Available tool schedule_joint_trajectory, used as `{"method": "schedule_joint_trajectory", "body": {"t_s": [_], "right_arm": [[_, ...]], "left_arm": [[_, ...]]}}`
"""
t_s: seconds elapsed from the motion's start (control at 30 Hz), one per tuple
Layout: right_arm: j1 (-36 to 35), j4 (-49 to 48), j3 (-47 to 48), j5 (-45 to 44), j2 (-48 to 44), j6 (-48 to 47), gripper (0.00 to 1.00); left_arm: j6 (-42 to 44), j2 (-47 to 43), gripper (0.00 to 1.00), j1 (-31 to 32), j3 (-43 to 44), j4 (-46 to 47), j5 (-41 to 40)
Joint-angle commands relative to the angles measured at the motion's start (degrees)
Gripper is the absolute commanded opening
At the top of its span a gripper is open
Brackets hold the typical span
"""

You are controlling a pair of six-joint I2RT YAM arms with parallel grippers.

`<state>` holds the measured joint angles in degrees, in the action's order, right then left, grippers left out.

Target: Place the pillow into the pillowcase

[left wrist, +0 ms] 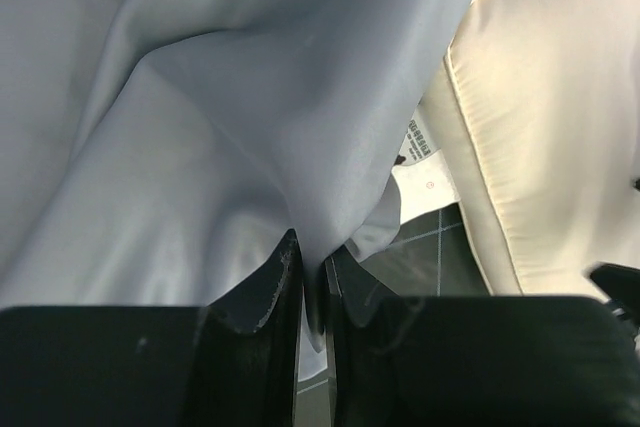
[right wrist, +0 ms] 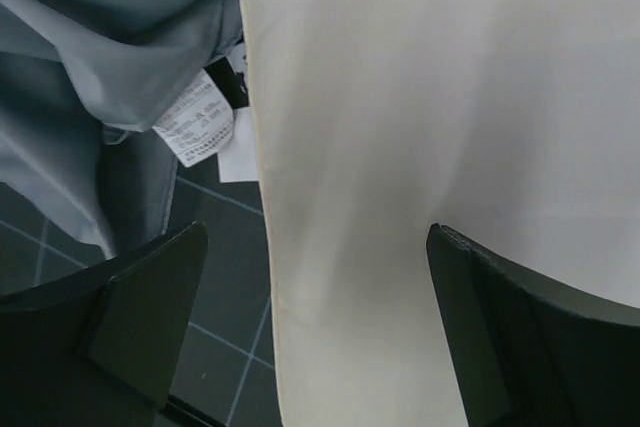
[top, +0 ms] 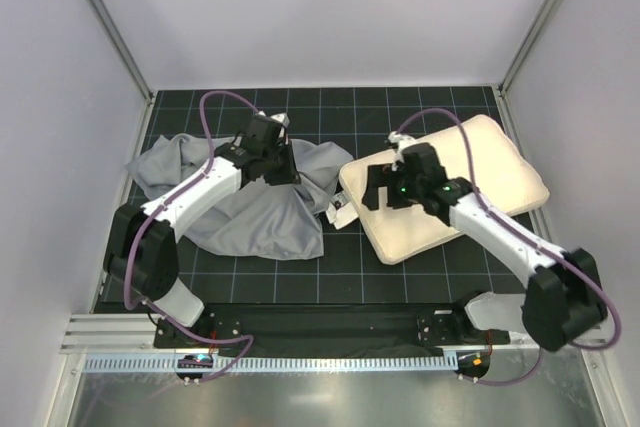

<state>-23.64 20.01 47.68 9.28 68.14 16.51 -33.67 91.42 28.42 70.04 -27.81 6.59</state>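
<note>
The blue-grey pillowcase (top: pixel 245 207) lies crumpled on the left of the dark grid mat. My left gripper (top: pixel 283 171) is shut on a fold of it near its right edge; the pinched cloth shows in the left wrist view (left wrist: pixel 300 147). The cream pillow (top: pixel 470 177) lies flat on the right, its white tag (top: pixel 340 213) at the short end facing the pillowcase. My right gripper (top: pixel 378 192) is open above that short end, its jaws straddling the pillow's edge (right wrist: pixel 400 147). The tag (right wrist: pixel 195 132) shows beside the pillowcase cloth (right wrist: pixel 90 57).
The dark grid mat (top: pixel 330 277) lies between white walls with metal frame posts (top: pixel 105 22). A metal rail (top: pixel 300 362) runs along the near edge by the arm bases.
</note>
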Motion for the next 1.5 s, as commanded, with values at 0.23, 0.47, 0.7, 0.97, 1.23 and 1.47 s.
{"method": "schedule_joint_trajectory", "body": {"t_s": [0.23, 0.47, 0.7, 0.97, 1.23, 1.47], "right_arm": [[-8.35, 7.14, 12.95, -29.28, 23.24, -1.67, 0.75], [-9.14, 15.33, 17.28, -37.34, 20.23, 3.44, 0.04], [-9.23, 14.35, 14.19, -20.99, 3.35, 2.56, 0.04], [-11.42, 11.91, 10.42, 2.05, -4.77, 1.94, 0.04], [-14.77, 9.44, 11.73, 1.71, 5.77, 4.32, 0.04], [-14.77, 5.57, 22.35, -2.42, 16.13, 6.16, 0.04]], "left_arm": [[2.21, -1.07, 0.16, 0.23, 5.19, -2.77, -0.88], [3.08, -0.36, 0.04, 0.58, 5.81, -3.21, -1.58], [2.91, 0.25, 0.00, 1.19, 10.28, -3.48, 2.02], [3.17, 2.45, 0.00, 3.21, 17.32, -5.41, 2.37], [2.56, 1.75, 0.00, 4.88, 15.74, -6.11, 0.71], [0.01, -3.34, 0.00, 9.89, 7.23, -3.31, -1.06]]}}
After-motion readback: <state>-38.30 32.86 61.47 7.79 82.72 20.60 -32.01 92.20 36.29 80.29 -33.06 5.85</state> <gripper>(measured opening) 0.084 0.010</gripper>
